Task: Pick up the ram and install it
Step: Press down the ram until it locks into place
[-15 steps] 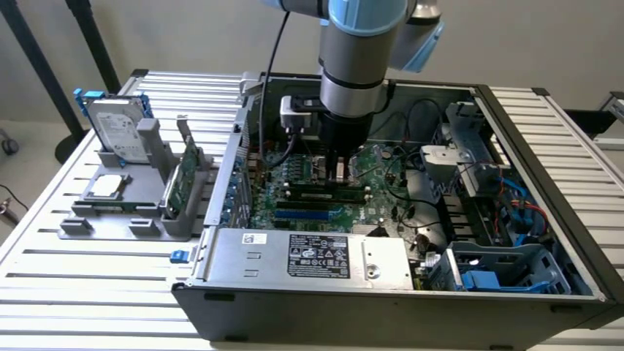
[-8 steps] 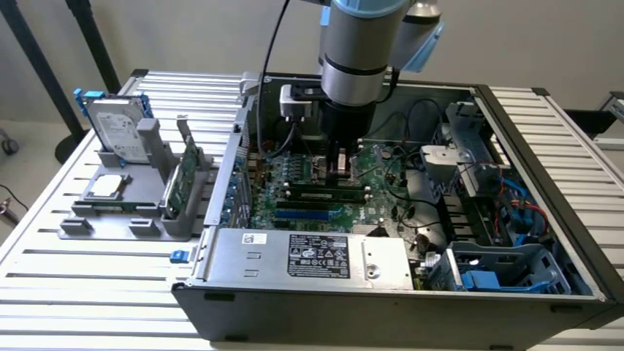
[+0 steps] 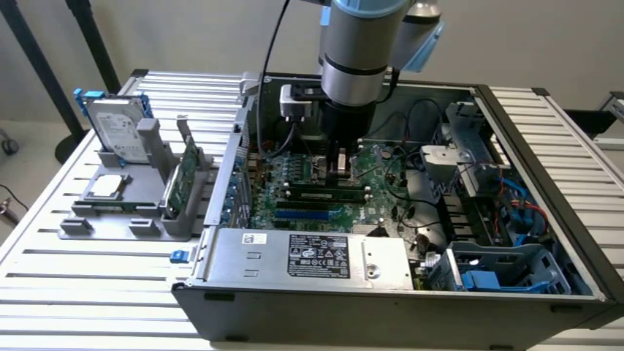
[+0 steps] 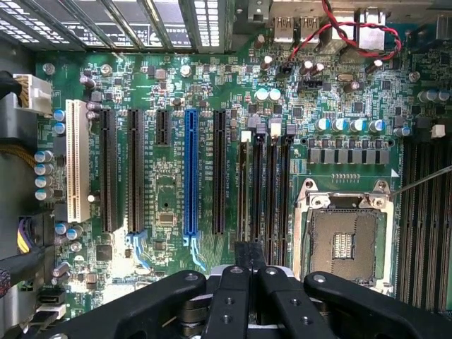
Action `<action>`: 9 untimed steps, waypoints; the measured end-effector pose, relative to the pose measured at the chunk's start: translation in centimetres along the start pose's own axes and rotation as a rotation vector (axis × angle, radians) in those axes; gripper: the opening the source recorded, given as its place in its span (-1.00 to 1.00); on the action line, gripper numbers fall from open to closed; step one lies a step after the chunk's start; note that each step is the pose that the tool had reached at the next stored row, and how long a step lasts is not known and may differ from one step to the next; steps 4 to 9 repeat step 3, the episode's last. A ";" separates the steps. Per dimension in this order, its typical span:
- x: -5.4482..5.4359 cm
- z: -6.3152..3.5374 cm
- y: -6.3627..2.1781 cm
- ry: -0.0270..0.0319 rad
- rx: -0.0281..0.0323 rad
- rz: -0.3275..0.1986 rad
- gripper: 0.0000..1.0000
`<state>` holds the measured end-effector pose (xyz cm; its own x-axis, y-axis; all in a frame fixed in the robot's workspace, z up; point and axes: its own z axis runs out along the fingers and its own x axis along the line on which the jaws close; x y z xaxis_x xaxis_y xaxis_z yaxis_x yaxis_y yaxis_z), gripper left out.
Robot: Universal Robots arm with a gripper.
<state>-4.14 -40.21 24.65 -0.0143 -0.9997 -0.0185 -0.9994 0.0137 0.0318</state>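
Inside the open computer case (image 3: 546, 241), over the motherboard (image 4: 169, 85): one arm, end effector (image 3: 338, 167) lowered beside the four black memory slots (image 4: 265, 191) next to the CPU socket (image 4: 346, 244).

Item: the ram (image 3: 322, 196), a dark stick lying along a slot just below the end effector in the exterior view; whether fully seated, cannot tell.

End effector: fingers (image 4: 248, 256) drawn together, tip touching or just above the stick.

Handling, as I judge it: press straight down, square to the slot, evenly, until the end latches close; avoid tilting.

Elsewhere: hard drive (image 3: 117, 131) on the worktop (image 3: 88, 278) rack, well apart from the case.
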 end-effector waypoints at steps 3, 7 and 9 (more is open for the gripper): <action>0.0 0.00 0.00 0.0000 -0.0010 0.000 -0.79; 0.0 0.00 0.00 0.0000 -0.0010 0.000 -0.79; 0.0 0.00 0.00 0.0000 -0.0010 0.000 -0.79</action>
